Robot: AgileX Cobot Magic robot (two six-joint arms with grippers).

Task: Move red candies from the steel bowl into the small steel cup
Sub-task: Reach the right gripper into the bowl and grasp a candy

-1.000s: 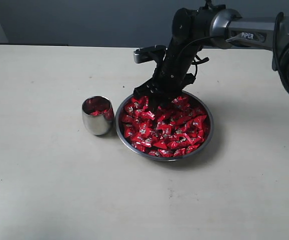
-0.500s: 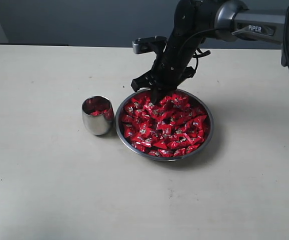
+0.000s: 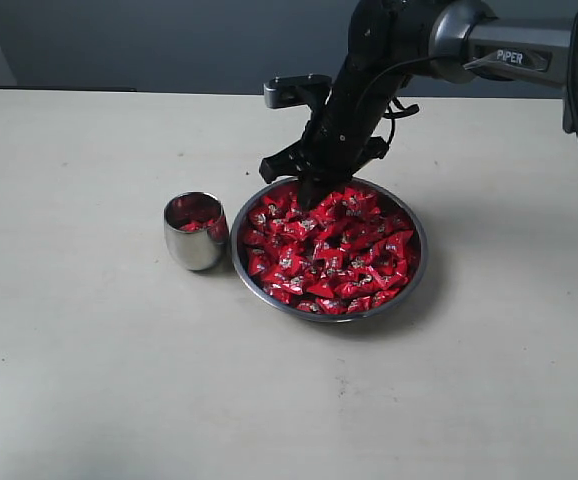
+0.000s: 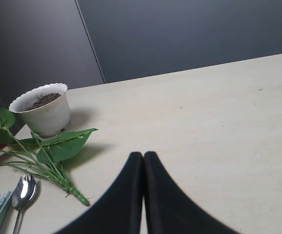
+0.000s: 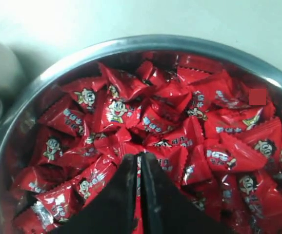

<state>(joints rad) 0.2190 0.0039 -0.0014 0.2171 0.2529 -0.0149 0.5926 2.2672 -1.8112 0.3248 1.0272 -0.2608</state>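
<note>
Lifted a little since a second ago, the right gripper (image 3: 306, 203) hangs over the far edge of the wide, shallow stainless-steel bowl (image 3: 424, 250) on the pale worktop (image 3: 119, 380), jaws drawn shut tip to tip; whether a wrapper is pinched I cannot tell. The small rounded polished-steel cup (image 3: 195, 250), some red already inside, stands just beside the bowl toward the left arm's side, yet this arm is nearer, the left gripper (image 4: 143, 156) being shut elsewhere. Beneath the jaws, shiny red-wrapped candies (image 3: 334, 250) heap the bowl.

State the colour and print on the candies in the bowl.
Shiny red candies with small white cartoon-face print; clearest in the right wrist view.
</note>
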